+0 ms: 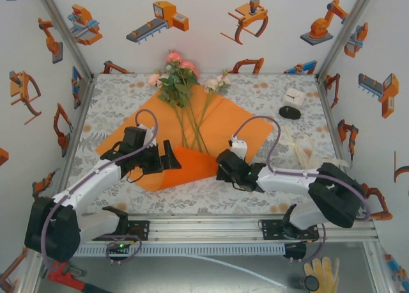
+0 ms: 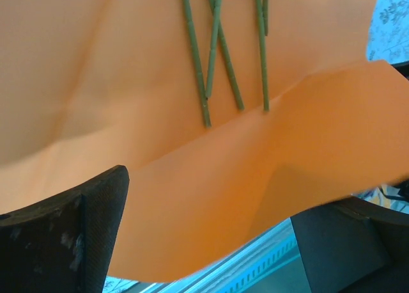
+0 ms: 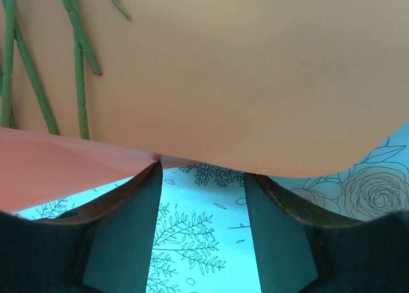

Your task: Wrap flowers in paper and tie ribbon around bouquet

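While the near corner of the large bright orange matte paper sheet [image 1: 223, 123] lies folded over the stem ends of the pink-and-cream long-stemmed flowers [image 1: 182, 82] at mid-table, the left gripper [image 1: 170, 157] stands wide open at the flap, holding nothing. Right gripper [image 1: 220, 167]: jaws part open, empty, at the sheet's edge. Advice: pinch the edge only and roll across the stems without crushing them. No legible writing.

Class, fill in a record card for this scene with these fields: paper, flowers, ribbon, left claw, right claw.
paper: spread on the table, near corner folded back over it
flowers: lying on the paper, blooms at the far end, stem ends reaching the fold
ribbon: loose on the table, right of the paper, not tied
left claw: open, at the folded corner
right claw: open, at the paper's near edge
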